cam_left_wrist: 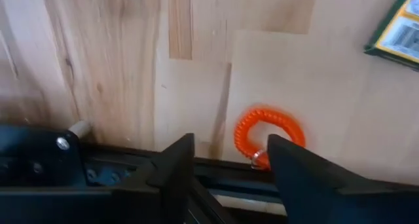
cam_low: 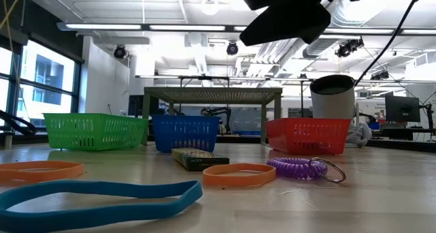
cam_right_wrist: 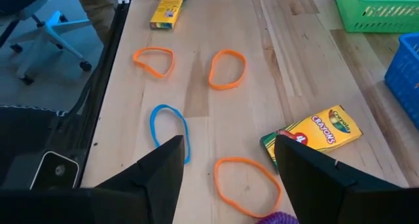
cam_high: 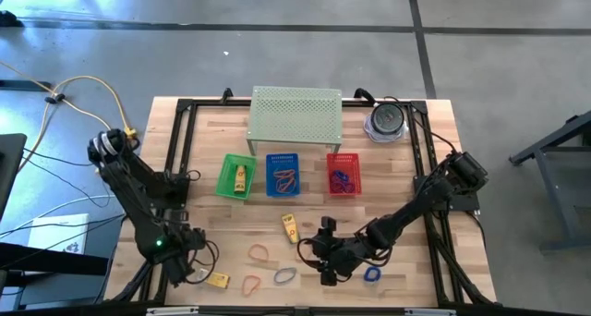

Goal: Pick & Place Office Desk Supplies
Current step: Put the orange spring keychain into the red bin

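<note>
My left gripper (cam_high: 198, 266) is open near the table's front left corner, just above the top. An orange coil loop (cam_left_wrist: 268, 133) lies on the wood ahead of its fingers, next to the black frame rail. My right gripper (cam_high: 320, 257) is open and empty above the front middle, pointing toward the table's left. Ahead of it lie a crayon packet (cam_right_wrist: 313, 133), orange band loops (cam_right_wrist: 227, 68) and a blue band loop (cam_right_wrist: 170, 129). A purple coil (cam_low: 300, 167) lies flat near it. A small yellow packet (cam_high: 219, 280) lies at the front left.
Green (cam_high: 236, 176), blue (cam_high: 285, 175) and red (cam_high: 343, 175) baskets stand in a row mid-table and hold some supplies. The pale green perforated shelf (cam_high: 295, 117) stands behind them, with the round grey-and-clear object (cam_high: 388, 120) at the far right. A black frame rail (cam_left_wrist: 98, 178) edges the table.
</note>
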### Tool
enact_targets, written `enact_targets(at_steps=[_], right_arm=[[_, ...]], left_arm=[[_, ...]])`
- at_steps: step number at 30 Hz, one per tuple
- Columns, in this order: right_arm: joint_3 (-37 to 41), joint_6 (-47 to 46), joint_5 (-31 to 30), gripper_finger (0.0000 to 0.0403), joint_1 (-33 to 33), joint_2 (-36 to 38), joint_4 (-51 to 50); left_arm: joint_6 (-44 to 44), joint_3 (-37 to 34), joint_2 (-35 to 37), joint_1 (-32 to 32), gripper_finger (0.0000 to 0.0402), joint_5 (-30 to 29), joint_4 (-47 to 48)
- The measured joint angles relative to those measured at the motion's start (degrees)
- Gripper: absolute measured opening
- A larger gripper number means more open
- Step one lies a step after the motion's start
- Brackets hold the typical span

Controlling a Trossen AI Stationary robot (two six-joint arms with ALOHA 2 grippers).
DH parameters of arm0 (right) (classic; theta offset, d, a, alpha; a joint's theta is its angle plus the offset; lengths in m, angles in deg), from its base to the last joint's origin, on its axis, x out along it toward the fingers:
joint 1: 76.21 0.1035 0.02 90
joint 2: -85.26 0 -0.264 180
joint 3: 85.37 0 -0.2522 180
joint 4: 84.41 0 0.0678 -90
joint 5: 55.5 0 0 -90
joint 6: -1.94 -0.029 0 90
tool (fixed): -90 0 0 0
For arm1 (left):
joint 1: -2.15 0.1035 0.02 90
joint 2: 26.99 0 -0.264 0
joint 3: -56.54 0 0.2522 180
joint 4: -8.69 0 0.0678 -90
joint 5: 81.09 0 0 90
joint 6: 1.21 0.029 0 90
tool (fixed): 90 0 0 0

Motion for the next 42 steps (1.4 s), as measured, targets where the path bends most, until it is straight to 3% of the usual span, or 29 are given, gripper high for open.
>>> enact_targets(at_steps=[9,14,27,42], right_arm=[[0.0,0.2,0.0,0.0226,0.0,0.0,0.0],[0.0,0.2,0.0,0.0226,0.0,0.0,-0.1],[0.0,0.1,0.0,0.0226,0.0,0.0,-0.1],[0.0,0.0,0.0,0.0226,0.0,0.0,0.0]], left_arm=[[3.2,0.0,-5.8,0.0,0.0256,0.5,0.4],[4.5,0.0,-7.0,0.0,0.0258,2.4,0.4],[-6.4,0.0,-7.0,-1.4,0.0258,2.4,0.7],[-0.8,0.0,-7.0,-6.4,0.0258,-3.2,0.4]])
